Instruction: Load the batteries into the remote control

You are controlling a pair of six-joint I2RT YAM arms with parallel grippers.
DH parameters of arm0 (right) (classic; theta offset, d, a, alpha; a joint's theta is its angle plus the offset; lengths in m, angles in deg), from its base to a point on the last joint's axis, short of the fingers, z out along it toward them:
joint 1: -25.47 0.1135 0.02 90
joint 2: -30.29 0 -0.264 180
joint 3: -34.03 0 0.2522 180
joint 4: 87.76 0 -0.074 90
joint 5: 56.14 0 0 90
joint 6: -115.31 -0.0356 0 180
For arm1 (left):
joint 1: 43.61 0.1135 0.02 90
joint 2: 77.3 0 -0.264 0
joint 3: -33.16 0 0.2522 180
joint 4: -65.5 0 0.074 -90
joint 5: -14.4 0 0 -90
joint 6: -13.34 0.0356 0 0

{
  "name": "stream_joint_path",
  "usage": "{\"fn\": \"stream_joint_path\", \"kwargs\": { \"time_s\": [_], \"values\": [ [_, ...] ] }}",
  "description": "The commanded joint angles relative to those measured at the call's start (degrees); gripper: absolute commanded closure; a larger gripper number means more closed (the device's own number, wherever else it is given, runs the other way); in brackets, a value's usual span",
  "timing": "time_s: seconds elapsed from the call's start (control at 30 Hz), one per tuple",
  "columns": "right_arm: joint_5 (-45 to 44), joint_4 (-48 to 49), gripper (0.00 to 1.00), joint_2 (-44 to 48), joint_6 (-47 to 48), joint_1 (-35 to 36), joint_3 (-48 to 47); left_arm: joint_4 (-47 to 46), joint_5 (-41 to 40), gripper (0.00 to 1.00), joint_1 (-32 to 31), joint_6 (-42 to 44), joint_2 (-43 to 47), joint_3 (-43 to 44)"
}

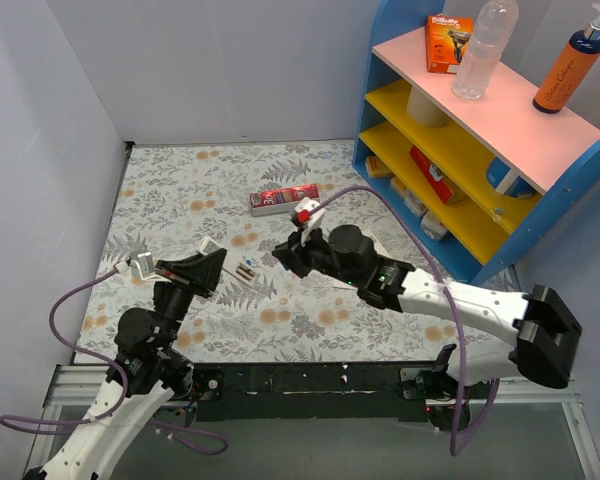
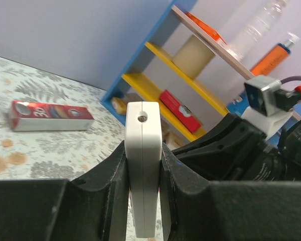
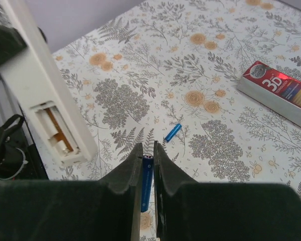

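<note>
The white remote control [image 2: 143, 165] stands on edge between the fingers of my left gripper [image 2: 143, 146], which is shut on it. In the right wrist view the remote control [image 3: 42, 95] shows its open battery compartment at upper left. My right gripper [image 3: 148, 148] is shut on a blue battery [image 3: 147, 187] that lies lengthwise between its fingers, just right of the remote. A second blue battery [image 3: 173, 132] lies on the floral cloth beyond the fingertips. From above, the left gripper [image 1: 205, 262] and right gripper [image 1: 280, 258] face each other near the table's middle.
A red carton [image 1: 285, 200] lies on the cloth behind the grippers. The white remote's open battery end shows between the grippers. A blue shelf unit [image 1: 460, 150] with bottles and boxes stands at the right. Grey walls close off the left and back.
</note>
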Motion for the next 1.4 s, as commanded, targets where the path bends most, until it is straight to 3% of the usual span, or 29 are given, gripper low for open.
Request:
{"fn": "stream_joint_path", "kwargs": {
  "time_s": [0.0, 0.17, 0.43, 0.73, 1.37],
  "values": [
    [-1.71, 11.05, 0.99, 10.32, -3.59, 0.73, 7.69, -14.21, 9.79, 1.0, 0.15, -4.67, -2.58, -3.92],
    [-0.57, 18.68, 0.99, 18.93, -2.37, 2.4, 15.09, -24.41, 15.93, 1.0, 0.15, -8.46, -12.15, -4.9],
    [1.63, 29.06, 0.99, 21.85, 2.64, 4.24, 21.52, -36.89, 20.43, 1.0, 0.15, -16.45, -22.97, -6.04],
    [4.18, 38.64, 0.99, 18.78, 6.69, 4.69, 23.63, -35.94, 21.05, 1.0, 0.24, -22.78, -26.76, -4.9],
    [7.26, 41.11, 0.99, 13.94, 8.27, 5.65, 21.78, -38.75, 20.7, 1.0, 0.15, -28.85, -28.08, -6.75]
  ]
}}
